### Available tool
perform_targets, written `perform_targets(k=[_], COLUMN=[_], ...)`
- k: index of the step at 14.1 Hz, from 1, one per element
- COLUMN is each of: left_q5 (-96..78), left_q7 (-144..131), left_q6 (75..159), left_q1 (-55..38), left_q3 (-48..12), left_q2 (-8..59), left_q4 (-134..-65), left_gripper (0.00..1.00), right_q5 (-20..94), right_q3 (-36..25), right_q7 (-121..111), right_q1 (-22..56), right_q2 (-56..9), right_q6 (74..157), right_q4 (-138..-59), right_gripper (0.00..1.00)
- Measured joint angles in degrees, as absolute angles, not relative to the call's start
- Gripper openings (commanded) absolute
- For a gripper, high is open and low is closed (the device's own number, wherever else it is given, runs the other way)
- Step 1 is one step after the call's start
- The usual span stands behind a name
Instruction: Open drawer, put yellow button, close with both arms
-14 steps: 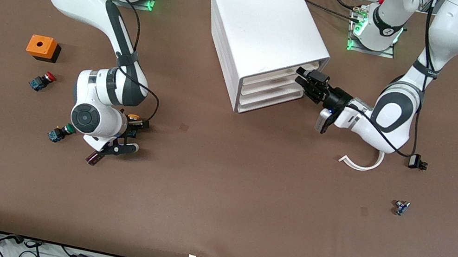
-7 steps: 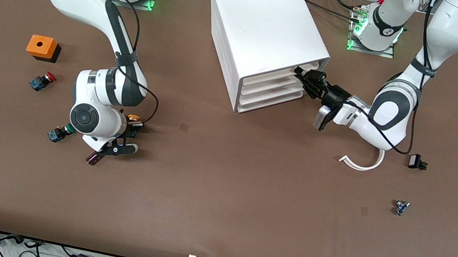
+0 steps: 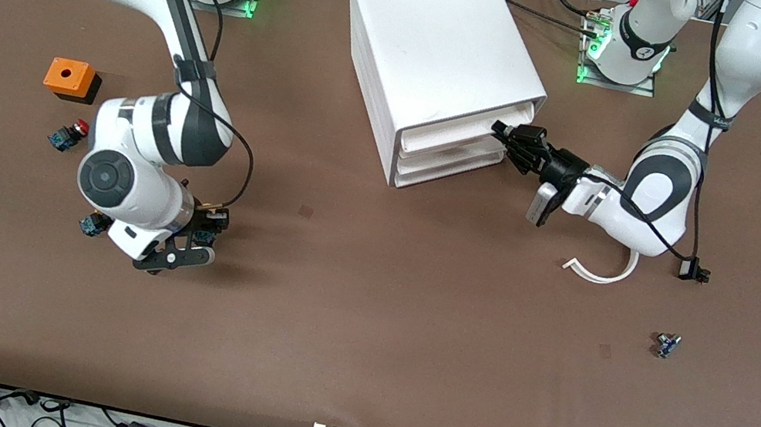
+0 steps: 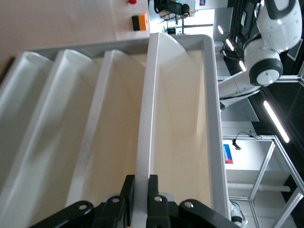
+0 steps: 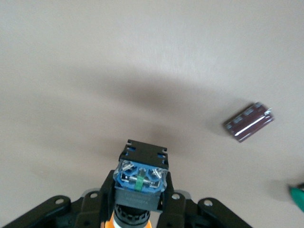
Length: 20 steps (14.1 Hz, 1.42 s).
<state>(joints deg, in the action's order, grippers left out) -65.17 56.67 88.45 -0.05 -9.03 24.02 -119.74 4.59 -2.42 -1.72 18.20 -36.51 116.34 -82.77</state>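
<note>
Left claw (image 4: pixel 138 190): clenched on the thin front lip of the top drawer (image 4: pixel 178 118), at the cabinet (image 3: pixel 439 59) end nearest my left base.
Right claw (image 5: pixel 137 199): clenched on the yellow button (image 5: pixel 141 176), over bare table (image 3: pixel 359 335) toward my right arm's end.
Button: in my fingers, blue base pointing away from my wrist, black neck between the pads; the cap is mostly hidden.
Drawer: top of four, pulled out slightly past the lower ones; it looks empty inside.
Button handling: likely light, hard plastic, stiff; the neck is the sensible hold, since the round cap could slip.
Drawer handling: thin plastic tray, probably light and a bit flexible; an end grip may skew it, so pull straight.
Nearby: red button (image 3: pixel 69 134), green button (image 3: pixel 90 223), orange box (image 3: pixel 69 78), a small brown part (image 5: pixel 249 122) on the table.
</note>
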Motion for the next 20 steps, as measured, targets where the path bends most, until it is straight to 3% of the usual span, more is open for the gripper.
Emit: perform_targets(k=[6, 7, 8, 9, 14, 20], left_q5=[-58.62, -58.49, -58.13, -56.58, -50.04, -29.64], left_q7=[53.18, 53.06, 53.05, 52.31, 42.31, 21.06], left_q6=[88.69, 88.66, 88.61, 88.74, 86.13, 75.49], left_q1=[1.19, 1.24, 1.24, 1.22, 2.42, 3.77], left_q3=[-6.69, -6.61, -6.57, -6.55, -5.87, -5.89], left_q2=[28.87, 29.64, 30.21, 30.55, 30.38, 27.63], left_q4=[-106.72, -105.65, -104.90, -104.25, -98.64, -84.52], left_gripper=[0.03, 0.21, 0.68, 1.00, 1.00, 1.00], right_q5=[4.62, 4.63, 4.63, 4.63, 4.63, 4.64], right_q3=[-1.58, -1.15, -0.91, -0.80, -0.70, -0.58], right_q7=[-1.73, -1.73, -1.73, -1.73, -1.73, 6.49], right_q1=[20.56, 21.40, 22.49, 23.64, 29.33, 38.56], right_q2=[-31.02, -30.72, -30.50, -30.36, -30.18, -30.76], right_q6=[115.47, 115.46, 115.47, 115.37, 113.30, 113.90], right_q4=[-77.37, -76.22, -75.00, -73.53, -65.69, -64.16], right_gripper=[0.00, 0.00, 0.00, 0.00, 0.00, 0.00])
